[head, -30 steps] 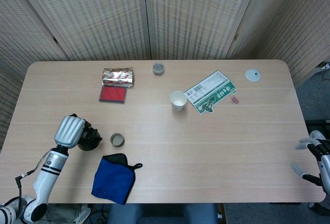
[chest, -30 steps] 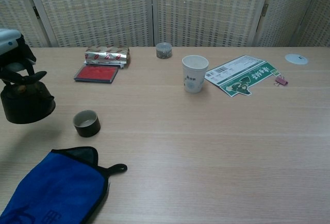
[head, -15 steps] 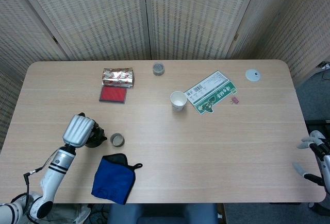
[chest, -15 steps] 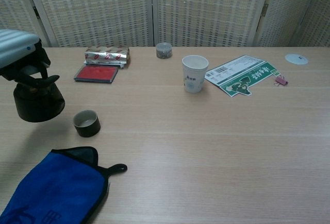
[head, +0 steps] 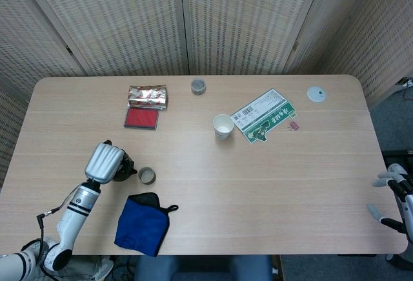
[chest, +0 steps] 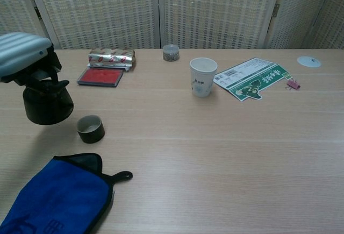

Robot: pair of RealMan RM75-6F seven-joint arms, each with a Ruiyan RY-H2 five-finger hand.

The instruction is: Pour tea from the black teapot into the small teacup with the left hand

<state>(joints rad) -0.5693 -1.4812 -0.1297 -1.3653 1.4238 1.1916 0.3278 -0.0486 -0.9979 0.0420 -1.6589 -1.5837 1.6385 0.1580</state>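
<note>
My left hand (head: 104,162) (chest: 24,55) grips the black teapot (chest: 47,103) (head: 122,170) by its top handle and holds it upright, lifted off the table. The pot hangs just left of the small dark teacup (chest: 90,128) (head: 147,176), which stands upright on the table near the front left. The hand covers most of the pot in the head view. My right hand (head: 395,198) sits at the table's front right corner, fingers spread, holding nothing.
A blue cloth (chest: 56,199) lies in front of the teacup. A white paper cup (chest: 203,76) stands mid-table beside a green leaflet (chest: 251,78). A red pad (chest: 100,76), a foil packet (chest: 111,58) and a small tin (chest: 171,52) lie further back.
My left hand has carried the teapot to the right, closing on the teacup. The right hand has stayed in place.
</note>
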